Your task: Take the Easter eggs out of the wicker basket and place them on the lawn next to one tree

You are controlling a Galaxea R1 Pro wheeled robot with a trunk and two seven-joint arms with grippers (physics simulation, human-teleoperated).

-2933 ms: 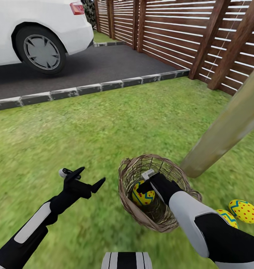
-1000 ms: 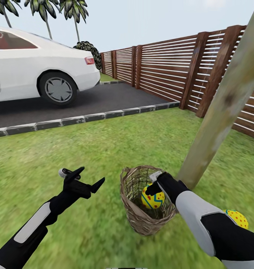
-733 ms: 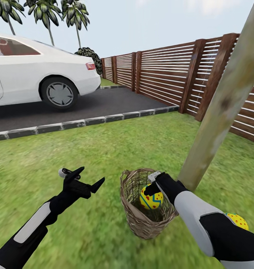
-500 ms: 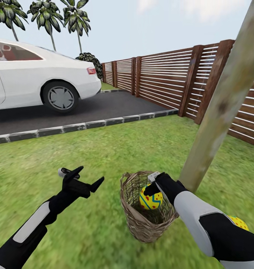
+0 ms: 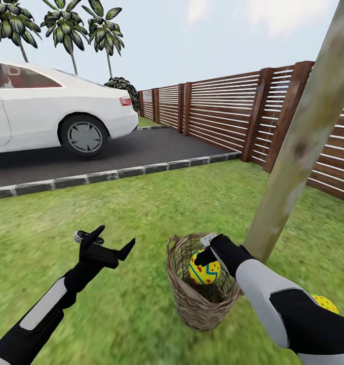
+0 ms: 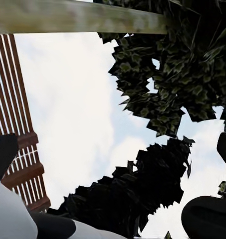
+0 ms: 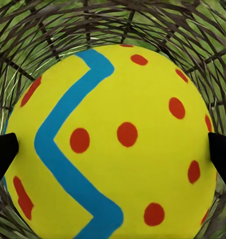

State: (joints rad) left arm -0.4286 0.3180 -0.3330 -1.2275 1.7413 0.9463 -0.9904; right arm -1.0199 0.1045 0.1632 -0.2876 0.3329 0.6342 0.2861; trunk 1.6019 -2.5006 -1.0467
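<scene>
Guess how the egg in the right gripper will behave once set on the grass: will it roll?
The egg looks round and smooth, so it may roll on release; the lawn looks flat, which should limit that. Held by the right gripper at its sides only, it could slip. The basket looks light and might tip if snagged.

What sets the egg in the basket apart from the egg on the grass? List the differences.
The egg in the basket sits between the jaws of the right gripper, inside the wicker basket; the egg on the grass lies free on the lawn, outside the basket. The first shows a blue zigzag; the second is mostly hidden behind the right arm, only dots showing. Both are yellow with red dots.
</scene>
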